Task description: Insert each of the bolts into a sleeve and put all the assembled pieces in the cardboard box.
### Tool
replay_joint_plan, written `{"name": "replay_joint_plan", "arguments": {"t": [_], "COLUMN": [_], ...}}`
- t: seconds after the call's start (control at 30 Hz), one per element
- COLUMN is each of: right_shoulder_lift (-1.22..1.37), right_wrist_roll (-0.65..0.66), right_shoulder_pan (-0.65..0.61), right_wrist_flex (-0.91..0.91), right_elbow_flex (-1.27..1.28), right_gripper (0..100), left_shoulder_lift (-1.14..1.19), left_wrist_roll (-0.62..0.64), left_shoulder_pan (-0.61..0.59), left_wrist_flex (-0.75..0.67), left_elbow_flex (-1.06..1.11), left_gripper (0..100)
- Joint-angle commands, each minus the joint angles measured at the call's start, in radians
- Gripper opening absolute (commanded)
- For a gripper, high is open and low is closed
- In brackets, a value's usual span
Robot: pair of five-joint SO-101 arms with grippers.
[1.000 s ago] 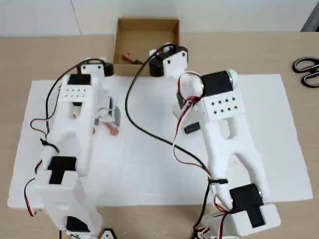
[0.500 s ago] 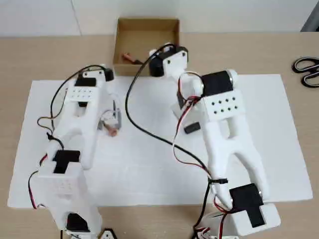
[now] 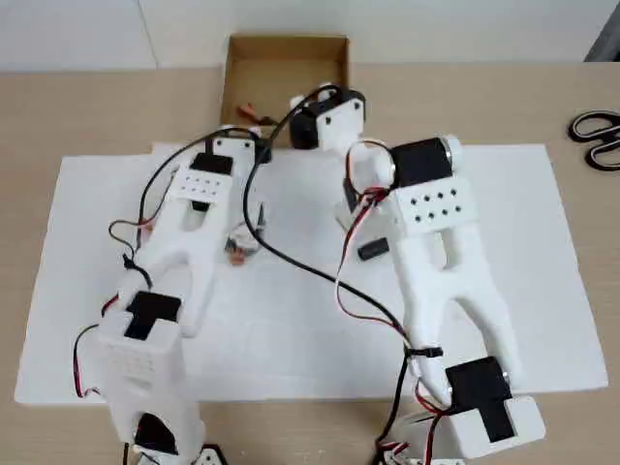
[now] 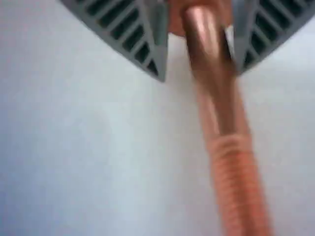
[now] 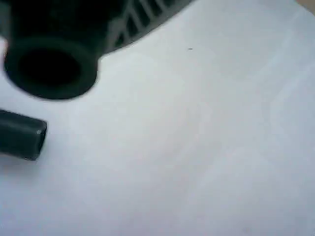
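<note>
My left gripper (image 3: 247,235) hangs over the white sheet left of centre, shut on a copper bolt (image 4: 221,137). The bolt's threaded end points away from the grey fingers (image 4: 133,34) and shows in the high view as a small copper tip (image 3: 238,254). To the right, my right gripper (image 3: 346,206) is shut on a black sleeve (image 5: 49,69), whose open end faces the camera. A second black sleeve (image 3: 373,249) lies loose on the sheet beside it. The cardboard box (image 3: 329,73) stands at the far edge with a copper piece (image 3: 250,111) inside.
The white sheet (image 3: 291,320) covers most of the wooden table. Scissors (image 3: 596,136) lie at the far right, off the sheet. A black cable (image 3: 291,262) from the right arm curves across the sheet between the two arms.
My left arm has swung right toward the middle of the sheet, carrying the bolt with it. The right arm has stayed where it was.
</note>
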Motion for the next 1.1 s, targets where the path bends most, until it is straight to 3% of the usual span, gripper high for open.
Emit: {"name": "replay_joint_plan", "arguments": {"t": [0.0,0.17,0.4,0.67,1.07], "right_shoulder_lift": [-0.053,-0.053,-0.053,-0.053,-0.051], "right_wrist_roll": [-0.011,-0.011,-0.011,-0.011,-0.011], "right_shoulder_pan": [0.005,0.007,0.008,0.008,0.008], "right_wrist_flex": [0.007,0.007,0.007,0.007,0.007], "right_elbow_flex": [-0.006,-0.006,-0.006,-0.006,-0.006], "right_gripper": [0.4,0.4,0.4,0.4,0.4], "left_shoulder_lift": [-0.018,-0.017,-0.015,-0.008,-0.006], "left_wrist_roll": [-0.012,-0.100,-0.110,-0.046,-0.040], "left_shoulder_pan": [0.003,0.006,0.003,0.003,-0.011], "left_wrist_flex": [0.066,0.121,0.120,0.104,-0.023], "left_elbow_flex": [-0.104,-0.191,-0.197,-0.194,-0.070], "left_gripper": [8,0,1,10,11]}}
